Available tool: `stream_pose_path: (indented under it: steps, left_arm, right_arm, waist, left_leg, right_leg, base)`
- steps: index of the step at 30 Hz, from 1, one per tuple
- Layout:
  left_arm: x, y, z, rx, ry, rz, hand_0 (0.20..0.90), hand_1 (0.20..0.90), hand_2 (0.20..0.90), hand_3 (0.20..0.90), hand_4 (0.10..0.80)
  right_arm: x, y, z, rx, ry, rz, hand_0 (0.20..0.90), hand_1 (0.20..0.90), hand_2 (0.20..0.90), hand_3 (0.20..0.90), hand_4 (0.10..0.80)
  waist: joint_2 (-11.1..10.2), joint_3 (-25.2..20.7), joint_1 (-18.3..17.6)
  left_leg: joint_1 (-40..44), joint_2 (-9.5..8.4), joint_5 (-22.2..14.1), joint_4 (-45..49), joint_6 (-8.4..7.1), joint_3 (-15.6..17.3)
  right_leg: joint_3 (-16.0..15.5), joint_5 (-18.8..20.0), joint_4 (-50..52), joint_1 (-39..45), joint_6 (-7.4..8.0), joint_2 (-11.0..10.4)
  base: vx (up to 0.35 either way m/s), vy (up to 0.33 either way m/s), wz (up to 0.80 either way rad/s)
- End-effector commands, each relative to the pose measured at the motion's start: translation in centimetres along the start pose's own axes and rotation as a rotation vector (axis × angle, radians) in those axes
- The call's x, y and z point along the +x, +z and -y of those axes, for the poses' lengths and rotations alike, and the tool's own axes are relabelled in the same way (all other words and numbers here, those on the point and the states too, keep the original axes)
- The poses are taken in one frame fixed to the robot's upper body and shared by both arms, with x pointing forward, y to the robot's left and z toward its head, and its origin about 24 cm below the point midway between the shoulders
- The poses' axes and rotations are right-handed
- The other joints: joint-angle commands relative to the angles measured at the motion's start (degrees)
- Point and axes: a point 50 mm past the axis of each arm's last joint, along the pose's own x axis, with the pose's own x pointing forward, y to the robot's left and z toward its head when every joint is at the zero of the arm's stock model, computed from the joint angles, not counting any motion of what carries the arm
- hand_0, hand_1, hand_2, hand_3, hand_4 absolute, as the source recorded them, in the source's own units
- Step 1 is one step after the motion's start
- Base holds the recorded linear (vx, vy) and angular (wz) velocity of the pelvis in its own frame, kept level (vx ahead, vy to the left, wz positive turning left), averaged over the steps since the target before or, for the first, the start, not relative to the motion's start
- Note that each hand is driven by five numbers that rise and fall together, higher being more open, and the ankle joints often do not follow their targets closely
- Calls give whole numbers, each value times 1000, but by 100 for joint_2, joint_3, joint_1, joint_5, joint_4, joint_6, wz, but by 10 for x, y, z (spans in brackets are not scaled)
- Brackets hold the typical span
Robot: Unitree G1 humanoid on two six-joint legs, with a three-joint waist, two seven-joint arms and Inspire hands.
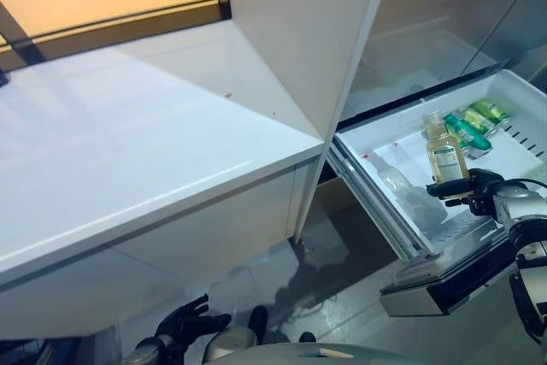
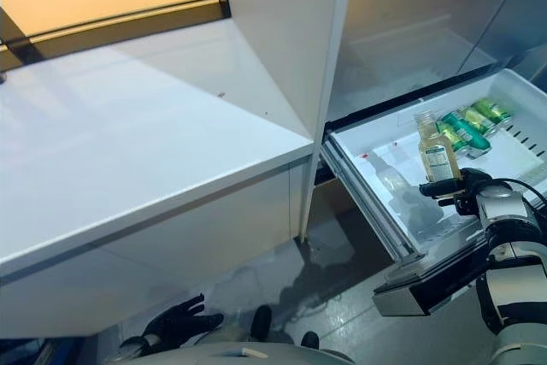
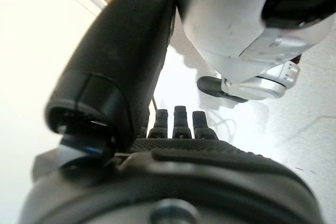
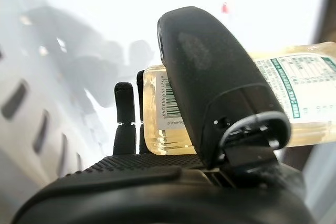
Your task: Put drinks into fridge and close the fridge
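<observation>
My right hand (image 1: pixel 473 188) is shut on a pale yellow drink bottle (image 1: pixel 445 156) with a white label and holds it upright over the open white fridge drawer (image 1: pixel 385 138). The right wrist view shows my thumb (image 4: pixel 210 72) and fingers curled round the bottle (image 4: pixel 157 103). Green cans (image 1: pixel 477 120) lie in the drawer's far right part. The held bottle's shadow lies in the drawer's near left part. My left hand (image 1: pixel 186 324) hangs low by the floor, fingers straight and empty.
A white counter (image 1: pixel 128 143) fills the left half of the view, with a tall white panel (image 1: pixel 299 32) between it and the fridge. The drawer's grey front (image 1: pixel 444 284) juts out toward me at lower right. Grey floor lies below.
</observation>
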Motion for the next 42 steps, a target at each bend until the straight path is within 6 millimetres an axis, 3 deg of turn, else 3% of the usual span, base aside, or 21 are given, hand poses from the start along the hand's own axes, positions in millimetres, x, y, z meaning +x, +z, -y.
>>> stream_pose_path:
  steps: [1, 9, 18, 19, 20, 25, 30, 36, 42]
  left_arm:
    - [2, 26, -13, 74, 32, 72, 900, 900, 900, 900, 800]
    - [5, 54, -12, 83, 21, 151, 900, 900, 900, 900, 800]
    - [7, 73, -6, 101, -8, 202, 900, 900, 900, 900, 800]
    - [7, 76, -5, 104, -14, 206, 900, 900, 900, 900, 800]
    - [7, 76, -4, 106, -16, 207, 900, 900, 900, 900, 800]
    - [8, 79, -2, 116, -24, 207, 900, 900, 900, 900, 800]
    - [7, 72, -5, 130, -19, 190, 900, 900, 900, 900, 800]
    - [6, 61, -6, 114, 4, 161, 900, 900, 900, 900, 800]
    - [4, 38, -10, 93, 45, 97, 900, 900, 900, 900, 800]
  right_arm:
    - [-22, 61, 43, -27, -125, 178, 300, 300, 300, 200, 100]
    - [-17, 52, 40, -17, -110, 106, 300, 300, 300, 200, 100]
    - [-13, 44, 37, -17, -137, -9, 300, 300, 300, 200, 100]
    - [-13, 41, 38, -30, -141, -31, 561, 561, 561, 505, 405]
    - [-13, 41, 37, -29, -140, -39, 900, 900, 900, 900, 800]
    - [-13, 43, 37, -70, -174, -39, 900, 900, 900, 900, 800]
    - [-22, 69, 52, -275, -295, 36, 900, 900, 900, 900, 800]
    - [-35, 96, 56, -216, -302, 191, 900, 900, 900, 900, 800]
    - [-53, 107, 70, -154, -297, 328, 900, 900, 900, 900, 800]
  waist:
    - [-8, 267, 91]
    - [38, 767, 182]
    - [160, 990, 270]
    - [180, 1004, 287]
    - [188, 1005, 296]
    - [211, 991, 341]
    - [161, 885, 327]
    - [30, 634, 180]
    - [-114, 207, -53]
  left_leg:
    - [-125, 19, -448, 84, 97, 304]
    - [-532, 13, -350, 191, 87, 205]
    - [-783, -49, -306, 267, 73, 73]
    - [-808, -60, -301, 286, 67, 55]
    - [-821, -65, -300, 296, 65, 47]
    - [-832, -88, -300, 335, 52, 6]
    - [-740, -82, -302, 300, 46, 34]
    - [-513, -47, -367, 237, 49, 165]
    - [-133, -6, -477, 120, 54, 352]
  right_leg:
    - [-99, 232, 435, -550, 242, -95]
    - [-141, 304, 481, -833, 242, -95]
    - [-229, 260, 574, -1010, 203, -114]
    - [-256, 245, 592, -1023, 194, -127]
    - [-269, 240, 602, -1026, 192, -133]
    - [-343, 197, 665, -1022, 170, -164]
    - [-344, 190, 671, -970, 173, -175]
    - [-225, 158, 663, -836, 187, -179]
    - [-7, 163, 548, -586, 230, -164]
  base:
    - [-235, -89, 10]
    - [-86, -52, 5]
    - [-39, -6, 7]
    - [-16, 13, 9]
    - [-10, 19, 12]
    - [2, 16, 11]
    - [5, 45, 3]
    - [17, 67, -3]
    - [48, 70, -16]
